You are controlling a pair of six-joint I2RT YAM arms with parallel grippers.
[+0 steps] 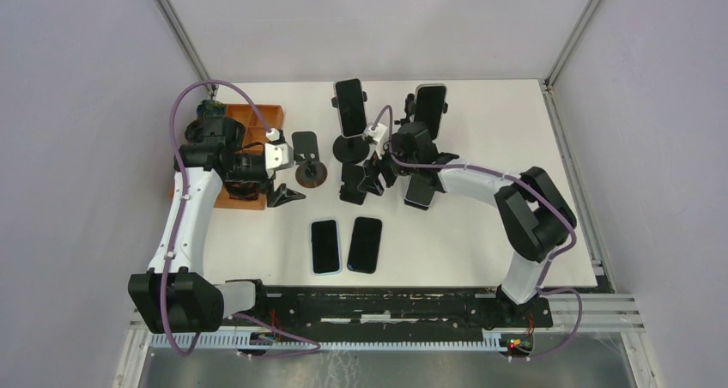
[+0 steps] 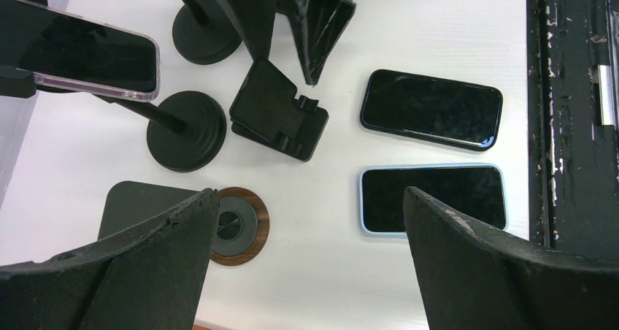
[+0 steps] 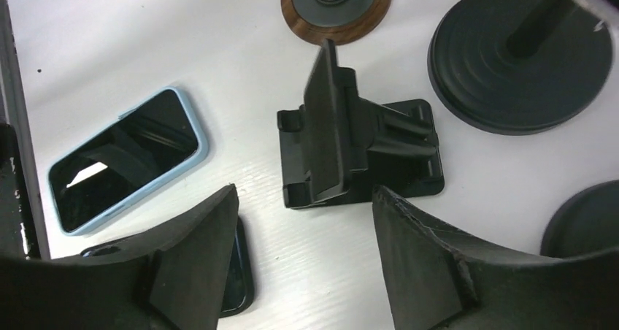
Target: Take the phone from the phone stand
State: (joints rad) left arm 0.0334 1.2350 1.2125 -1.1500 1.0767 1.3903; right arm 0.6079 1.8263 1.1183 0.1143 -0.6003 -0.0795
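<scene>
- The left gripper [image 2: 308, 193] had its jaws spread about as wide as they go, nothing in them, hanging over the table [image 2: 438, 23].
- Straight out past those jaws sat a little folding stand [image 2: 281, 118], empty. A wood-ringed round stand [image 2: 233, 224] was right by the tip of one finger, partly hidden behind it.
- Two phones lay flat side by side near the other finger: a blue-cased phone [image 2: 438, 187] right at its tip, and a dark phone [image 2: 431, 107] just beyond that.
- The clear-cased phone [image 2: 80, 56] was up in the clamp of a pole stand [image 2: 186, 129], well out past the left jaws and off to the side. Neither gripper was touching it.
- The right gripper [image 3: 305, 190] had its jaws parted too, gripping nothing. The folding stand sat just ahead of the gap between them, and no finger looked to be touching it.
- A second phone [image 1: 429, 109] stood upright in a clamp out beyond the right gripper, apart from its jaws.
</scene>
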